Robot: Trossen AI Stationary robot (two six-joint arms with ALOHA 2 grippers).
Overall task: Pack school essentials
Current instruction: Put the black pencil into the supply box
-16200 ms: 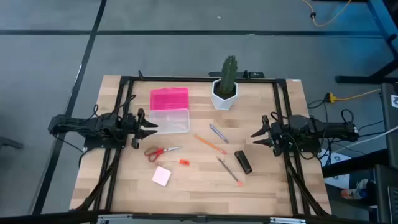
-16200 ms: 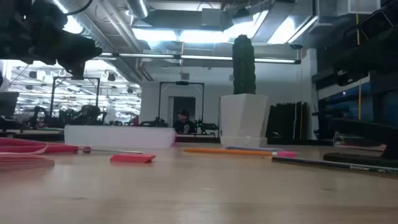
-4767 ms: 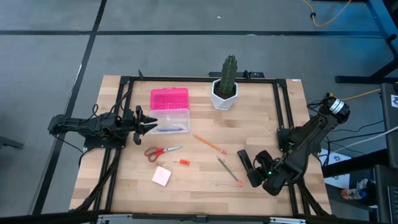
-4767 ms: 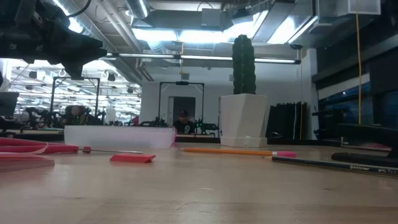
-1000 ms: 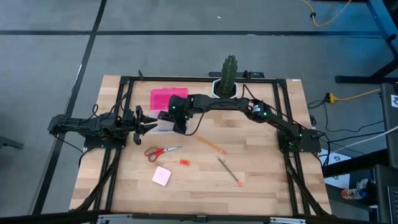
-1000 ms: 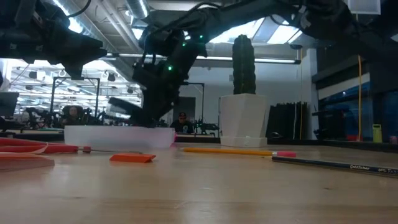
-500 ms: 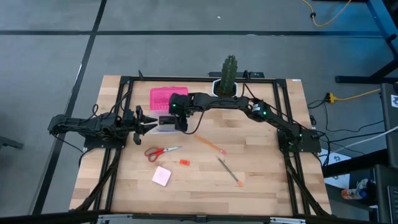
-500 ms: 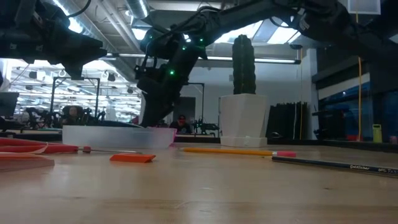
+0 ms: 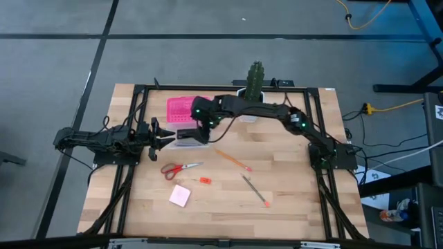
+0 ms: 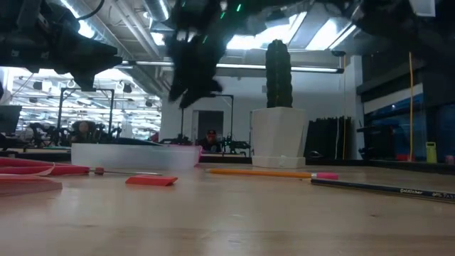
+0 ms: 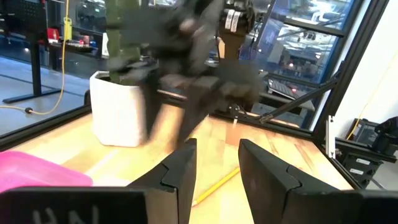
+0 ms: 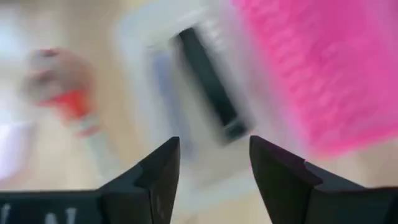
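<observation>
Risen off the clear box (image 9: 188, 135) since a moment ago: right gripper (image 12: 211, 163), fingers parted, empty. Directly beneath, black oblong block (image 12: 208, 93) dropped inside. Nearer the front edge, orange pencil (image 9: 233, 160): light, stiff, likely to roll; best pinched mid-shaft. Left gripper (image 11: 214, 163) open beside the box.

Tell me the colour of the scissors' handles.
Red; the scissors show best in the high view.
</observation>
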